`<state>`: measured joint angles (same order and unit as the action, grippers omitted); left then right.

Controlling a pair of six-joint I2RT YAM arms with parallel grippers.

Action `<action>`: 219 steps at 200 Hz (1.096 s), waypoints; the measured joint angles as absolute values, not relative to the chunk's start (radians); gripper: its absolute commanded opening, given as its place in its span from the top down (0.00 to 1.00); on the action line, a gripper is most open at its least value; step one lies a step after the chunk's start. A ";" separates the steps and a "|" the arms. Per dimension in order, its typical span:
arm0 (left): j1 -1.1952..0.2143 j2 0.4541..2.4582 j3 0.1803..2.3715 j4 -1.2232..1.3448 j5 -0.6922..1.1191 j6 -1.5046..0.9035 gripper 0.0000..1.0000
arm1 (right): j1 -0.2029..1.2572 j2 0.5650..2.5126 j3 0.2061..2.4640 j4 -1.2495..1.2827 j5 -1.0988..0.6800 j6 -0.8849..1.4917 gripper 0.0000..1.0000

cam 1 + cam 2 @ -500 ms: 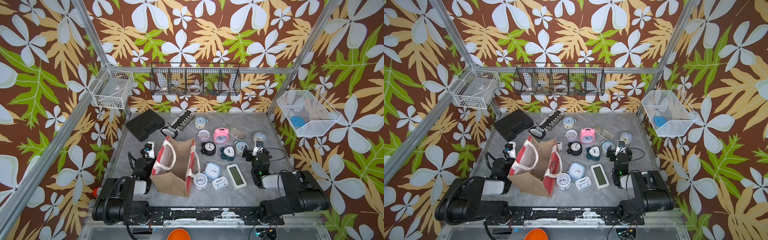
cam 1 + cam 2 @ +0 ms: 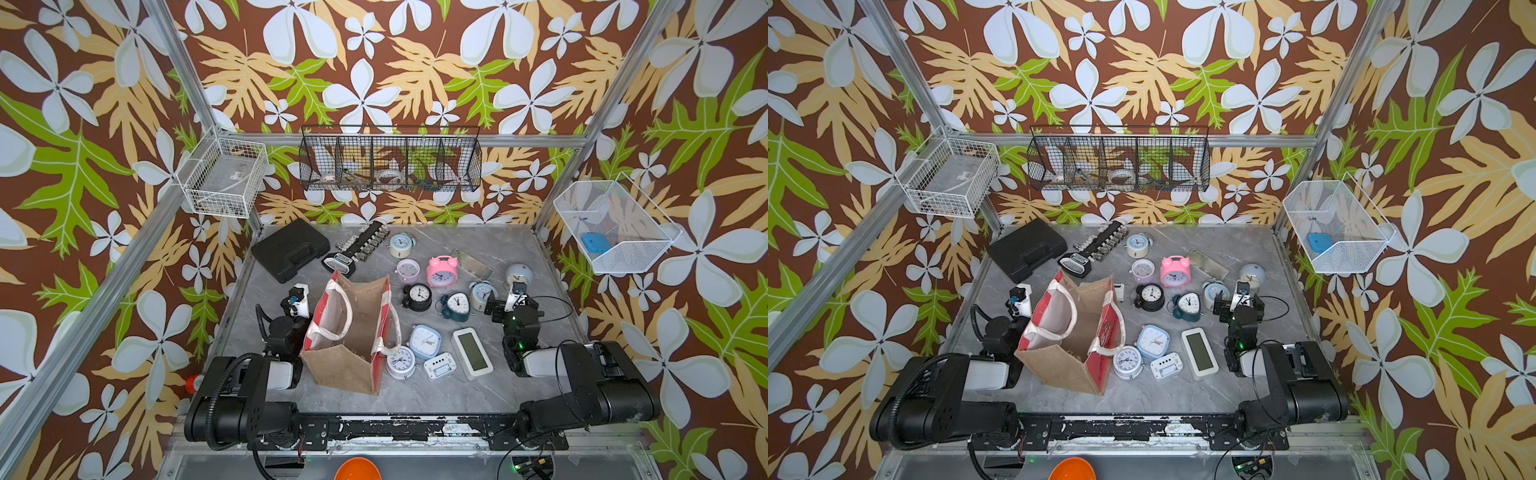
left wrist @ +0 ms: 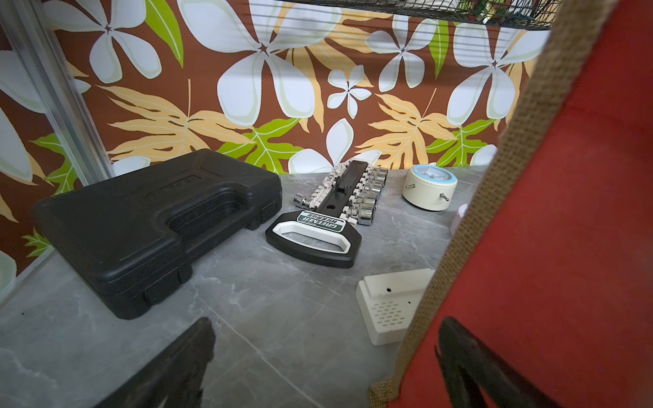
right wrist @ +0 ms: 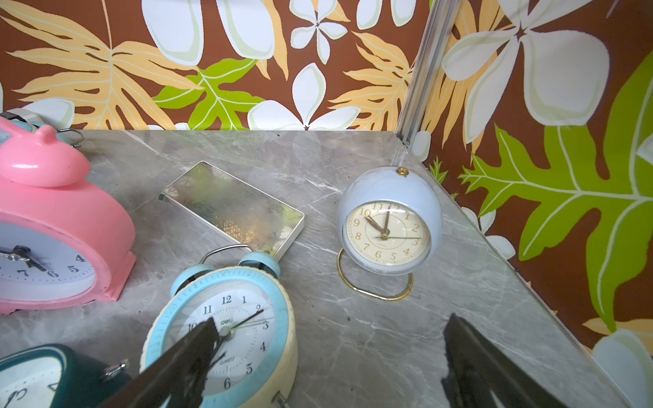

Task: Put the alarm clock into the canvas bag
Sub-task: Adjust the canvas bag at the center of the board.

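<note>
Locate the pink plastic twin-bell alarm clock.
In a top view, the pink plastic twin-bell alarm clock stands on the table's right half, between the lilac round clock and the mirror-faced rectangular slab.

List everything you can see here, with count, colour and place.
canvas bag: one, tan with red-and-white sides, upright, centre-left
analog alarm clocks: nine, cream, lilac, pink, black, teal, light blue, pale blue globe, blue square, silver, right of the bag
digital clocks: two, white, front right of the bag
mirrored slab: one, flat, beside the pink clock
white box: one, far side of the bag
case: one, black, far left
socket rack: one, black and chrome, beside the case
wire baskets: three, white left, black back wall, white right holding a blue item
table: one, grey marble
arms: two, black, front edge
left fingers: open, black, beside the bag
right fingers: open, black, by the light blue clock
</note>
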<state>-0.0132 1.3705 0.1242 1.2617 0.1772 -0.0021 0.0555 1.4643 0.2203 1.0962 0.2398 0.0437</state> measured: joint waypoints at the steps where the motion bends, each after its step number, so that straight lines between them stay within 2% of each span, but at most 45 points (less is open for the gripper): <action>1: -0.013 1.370 0.124 1.262 0.177 -0.002 0.00 | 0.056 1.464 0.220 1.096 0.240 0.044 0.00; 156: -0.013 1.363 0.117 1.268 0.173 -0.002 0.00 | 0.055 1.462 0.219 1.096 0.240 0.044 0.01; 185: -0.013 1.292 0.093 1.266 0.133 -0.018 0.00 | 0.057 1.444 0.219 1.085 0.240 0.043 0.00; 219: -0.013 1.170 0.101 1.200 0.051 -0.051 0.00 | 0.061 1.298 0.309 0.931 0.240 0.041 0.00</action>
